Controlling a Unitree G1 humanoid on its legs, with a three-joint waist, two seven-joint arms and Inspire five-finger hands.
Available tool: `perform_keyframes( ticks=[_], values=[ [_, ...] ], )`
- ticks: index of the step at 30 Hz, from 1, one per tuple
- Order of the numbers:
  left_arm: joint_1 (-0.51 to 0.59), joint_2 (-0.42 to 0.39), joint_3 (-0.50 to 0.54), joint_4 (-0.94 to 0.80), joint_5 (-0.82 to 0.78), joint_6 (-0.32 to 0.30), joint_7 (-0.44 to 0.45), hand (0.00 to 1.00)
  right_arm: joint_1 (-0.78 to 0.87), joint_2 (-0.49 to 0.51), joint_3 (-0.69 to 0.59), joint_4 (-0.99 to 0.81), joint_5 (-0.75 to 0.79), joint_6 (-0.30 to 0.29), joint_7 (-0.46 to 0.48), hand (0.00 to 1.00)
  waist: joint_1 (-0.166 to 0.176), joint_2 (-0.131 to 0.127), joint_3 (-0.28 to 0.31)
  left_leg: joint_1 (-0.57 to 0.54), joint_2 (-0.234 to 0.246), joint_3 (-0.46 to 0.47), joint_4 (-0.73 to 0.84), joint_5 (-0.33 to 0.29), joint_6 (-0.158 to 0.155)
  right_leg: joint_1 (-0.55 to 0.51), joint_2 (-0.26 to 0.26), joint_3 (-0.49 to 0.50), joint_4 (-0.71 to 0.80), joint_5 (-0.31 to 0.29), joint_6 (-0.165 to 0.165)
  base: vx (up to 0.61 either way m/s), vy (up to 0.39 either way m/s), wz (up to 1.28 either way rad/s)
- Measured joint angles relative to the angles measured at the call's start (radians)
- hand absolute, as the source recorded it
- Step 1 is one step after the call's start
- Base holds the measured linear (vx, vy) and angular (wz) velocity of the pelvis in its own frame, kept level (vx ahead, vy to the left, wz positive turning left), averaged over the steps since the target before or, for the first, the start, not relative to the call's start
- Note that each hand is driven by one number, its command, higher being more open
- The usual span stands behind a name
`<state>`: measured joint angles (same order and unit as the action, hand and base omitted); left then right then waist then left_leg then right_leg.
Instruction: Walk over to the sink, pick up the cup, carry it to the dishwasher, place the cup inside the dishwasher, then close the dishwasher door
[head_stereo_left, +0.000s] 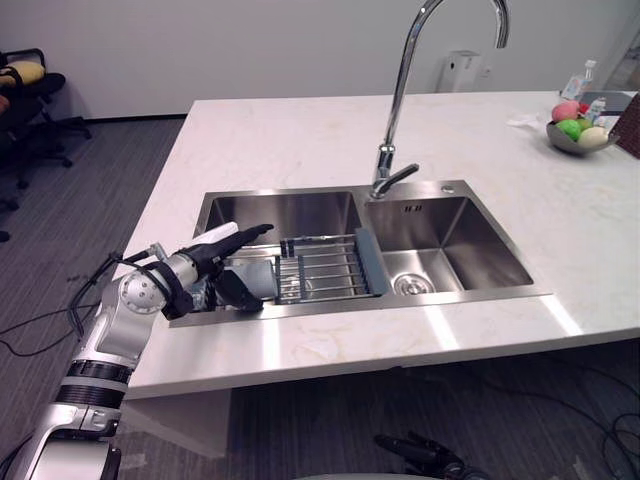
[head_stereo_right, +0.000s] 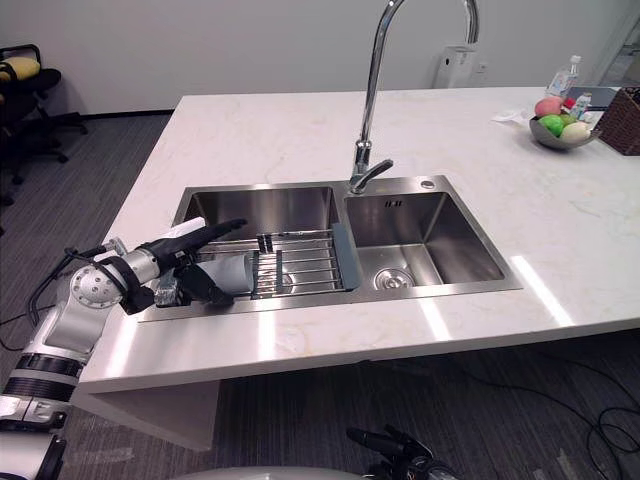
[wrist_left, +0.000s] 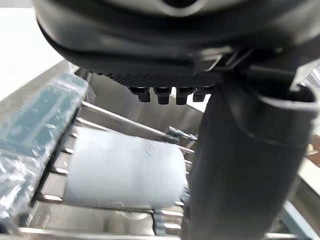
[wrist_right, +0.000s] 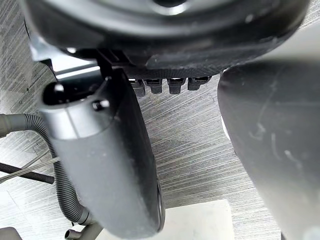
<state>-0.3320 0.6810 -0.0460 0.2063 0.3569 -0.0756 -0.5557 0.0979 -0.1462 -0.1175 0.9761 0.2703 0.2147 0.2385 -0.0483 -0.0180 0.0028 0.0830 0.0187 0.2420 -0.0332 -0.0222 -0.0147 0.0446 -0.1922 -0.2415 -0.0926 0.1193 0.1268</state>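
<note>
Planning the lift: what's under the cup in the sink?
The cup lies sideways on a wire rack across the left basin. The basin floor below it is hidden by the cup and left hand.

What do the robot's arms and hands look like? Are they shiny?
A bit shiny, yes. The left arm is silver-grey and rounded, with black rings low down and a round silver joint at the wrist. The left hand is dark, with long thin fingers and a white cover on one part. The right hand is dark too.

Brushed steel sink (head_stereo_left: 470, 250) (glossy), polished marble-look counter (head_stereo_left: 300, 140), matt cup (wrist_left: 122, 172).
</note>
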Motion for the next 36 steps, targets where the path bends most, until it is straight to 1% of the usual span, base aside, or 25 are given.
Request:
perform_keyframes(
  ticks=[3, 5, 8, 11, 16, 23, 29, 30, 32, 36],
  values=[
    [0.001, -0.020, -0.002, 0.008, 0.032, -0.016, 0.031, 1.00, -0.001, 0.000, 0.002, 0.000, -0.003, 0.002, 0.001, 1.00, -0.001, 0.000, 0.000, 0.000, -0.001, -0.001, 0.000, 0.000, 0.000, 0.001, -0.001, -0.001, 0.000, 0.001, 0.001, 0.00, 0.000, 0.00],
    [0.004, -0.042, -0.007, 0.041, 0.083, -0.026, 0.057, 1.00, -0.008, 0.000, 0.006, 0.000, -0.009, 0.003, 0.002, 1.00, -0.011, 0.000, 0.000, 0.000, -0.001, -0.001, 0.000, 0.000, 0.000, 0.001, -0.001, -0.001, 0.000, 0.001, 0.001, -0.02, -0.012, 0.00],
    [0.008, -0.066, -0.010, 0.083, 0.139, -0.017, 0.113, 1.00, -0.011, 0.002, 0.009, 0.000, -0.022, 0.005, 0.010, 1.00, -0.031, 0.001, 0.000, 0.000, 0.000, 0.000, 0.000, 0.000, 0.000, 0.000, 0.000, -0.001, 0.000, 0.001, 0.001, 0.00, 0.000, 0.00],
    [0.019, -0.082, -0.022, 0.086, 0.159, -0.007, 0.162, 1.00, -0.013, 0.002, 0.009, 0.000, -0.026, 0.010, 0.012, 1.00, -0.039, 0.001, 0.000, 0.001, 0.001, 0.001, 0.000, 0.000, 0.000, 0.000, 0.000, -0.001, 0.000, 0.001, 0.001, 0.00, 0.000, 0.00],
    [0.027, -0.116, -0.022, 0.116, 0.185, 0.009, 0.206, 1.00, -0.016, 0.002, 0.010, 0.000, -0.028, 0.018, 0.012, 1.00, -0.046, 0.001, 0.000, 0.006, 0.002, 0.003, -0.001, 0.000, 0.000, 0.004, 0.001, 0.000, 0.000, 0.001, 0.002, 0.00, 0.000, 0.00],
    [0.029, -0.121, -0.022, 0.119, 0.196, 0.012, 0.191, 1.00, -0.017, 0.001, 0.011, -0.002, -0.031, 0.024, 0.016, 1.00, -0.048, 0.001, 0.000, 0.012, 0.006, 0.011, -0.002, -0.001, -0.002, 0.004, 0.001, 0.007, 0.000, 0.002, 0.002, 0.00, 0.000, -0.03],
    [0.028, -0.115, -0.020, 0.119, 0.193, 0.017, 0.147, 1.00, -0.021, -0.002, 0.010, -0.007, -0.039, 0.039, 0.026, 1.00, -0.049, 0.001, 0.000, 0.014, 0.006, 0.013, -0.003, -0.001, -0.002, 0.004, 0.001, 0.009, 0.000, 0.001, 0.003, 0.00, 0.000, 0.00],
    [0.028, -0.114, -0.020, 0.119, 0.194, 0.018, 0.135, 0.00, -0.021, -0.002, 0.010, -0.007, -0.039, 0.040, 0.028, 1.00, -0.050, 0.001, 0.000, 0.014, 0.006, 0.013, -0.003, -0.001, -0.002, 0.004, 0.001, 0.009, 0.000, 0.001, 0.003, 0.00, 0.000, 0.00],
    [0.026, -0.112, -0.019, 0.124, 0.194, 0.021, 0.118, 0.00, -0.020, -0.003, 0.009, -0.007, -0.043, 0.040, 0.033, 1.00, -0.050, 0.001, 0.000, 0.014, 0.006, 0.013, -0.003, -0.001, -0.002, 0.004, 0.002, 0.009, 0.000, 0.001, 0.003, 0.00, 0.000, 0.00],
    [0.004, -0.112, -0.011, 0.152, 0.225, 0.050, 0.070, 0.00, -0.024, -0.004, 0.009, -0.009, -0.067, 0.048, 0.046, 1.00, -0.050, 0.002, 0.000, 0.016, 0.006, 0.014, -0.003, -0.001, -0.002, 0.006, 0.002, 0.009, 0.000, 0.001, 0.003, 0.00, 0.000, 0.00]
  ],
)
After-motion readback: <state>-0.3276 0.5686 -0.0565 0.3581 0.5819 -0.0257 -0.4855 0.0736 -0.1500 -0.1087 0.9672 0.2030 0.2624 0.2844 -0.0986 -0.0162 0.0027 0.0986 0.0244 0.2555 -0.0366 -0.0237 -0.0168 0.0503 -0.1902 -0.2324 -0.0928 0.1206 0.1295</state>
